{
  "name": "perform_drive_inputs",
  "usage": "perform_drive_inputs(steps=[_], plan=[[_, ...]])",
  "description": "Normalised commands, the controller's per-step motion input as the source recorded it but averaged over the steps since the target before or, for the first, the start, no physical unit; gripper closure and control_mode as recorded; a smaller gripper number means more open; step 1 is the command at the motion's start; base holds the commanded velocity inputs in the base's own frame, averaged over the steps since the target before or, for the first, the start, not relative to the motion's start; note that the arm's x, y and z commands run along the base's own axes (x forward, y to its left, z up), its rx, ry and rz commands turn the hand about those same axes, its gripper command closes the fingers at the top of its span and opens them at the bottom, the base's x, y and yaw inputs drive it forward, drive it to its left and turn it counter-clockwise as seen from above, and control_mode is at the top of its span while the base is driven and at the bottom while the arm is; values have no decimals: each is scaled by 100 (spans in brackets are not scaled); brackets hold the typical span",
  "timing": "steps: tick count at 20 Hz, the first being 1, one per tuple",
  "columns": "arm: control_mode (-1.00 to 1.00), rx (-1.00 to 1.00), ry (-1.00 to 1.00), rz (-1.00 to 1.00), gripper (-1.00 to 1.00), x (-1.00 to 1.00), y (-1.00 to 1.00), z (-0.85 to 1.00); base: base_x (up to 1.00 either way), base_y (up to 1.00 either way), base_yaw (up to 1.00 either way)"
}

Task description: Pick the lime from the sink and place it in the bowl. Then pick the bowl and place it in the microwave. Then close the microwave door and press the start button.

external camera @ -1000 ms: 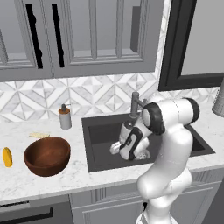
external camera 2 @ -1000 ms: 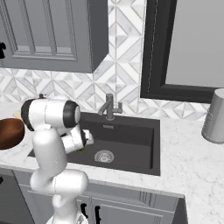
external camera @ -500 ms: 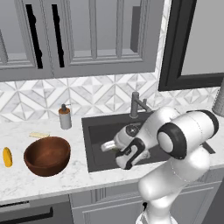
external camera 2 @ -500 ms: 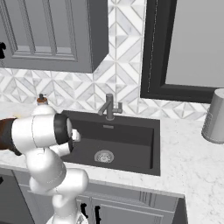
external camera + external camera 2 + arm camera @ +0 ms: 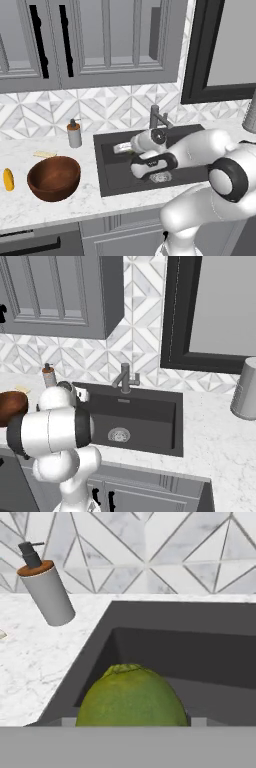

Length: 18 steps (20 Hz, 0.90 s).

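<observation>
The lime (image 5: 131,697) is yellow-green and sits between my fingertips, close to the hand camera. My gripper (image 5: 123,148) is shut on it above the left part of the dark sink (image 5: 107,172), near the rim. In the right base view the gripper (image 5: 82,396) pokes out beside the arm's big joint, over the sink (image 5: 155,418). The reddish-brown wooden bowl (image 5: 54,177) stands on the counter left of the sink, with its edge (image 5: 10,406) also in the right base view. A black-framed grey panel (image 5: 225,47) at the upper right looks like a window. The microwave's door is out of view.
A soap dispenser (image 5: 74,134) stands behind the bowl, close to the sink's left corner (image 5: 47,592). The faucet (image 5: 157,117) rises at the sink's back rim. A yellow-orange item (image 5: 8,179) lies at the far left. A grey canister (image 5: 246,388) stands on the right counter.
The arm has swung left and risen, carrying the gripper with the lime from the middle of the sink to its left side.
</observation>
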Motion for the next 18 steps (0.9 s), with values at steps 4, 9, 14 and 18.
perform_drive_inputs(steps=[4, 9, 14, 18], plan=[[-100, 0, 6, 0, 100, -5, 10, 100, 0, 0, 0], [-100, 0, 16, 0, 100, -6, 20, 100, 0, 0, 0], [-100, -2, 31, 0, 100, -2, 68, 28, 0, 0, 0], [-100, 0, 5, 0, 100, -2, 98, -4, 0, 0, 0]])
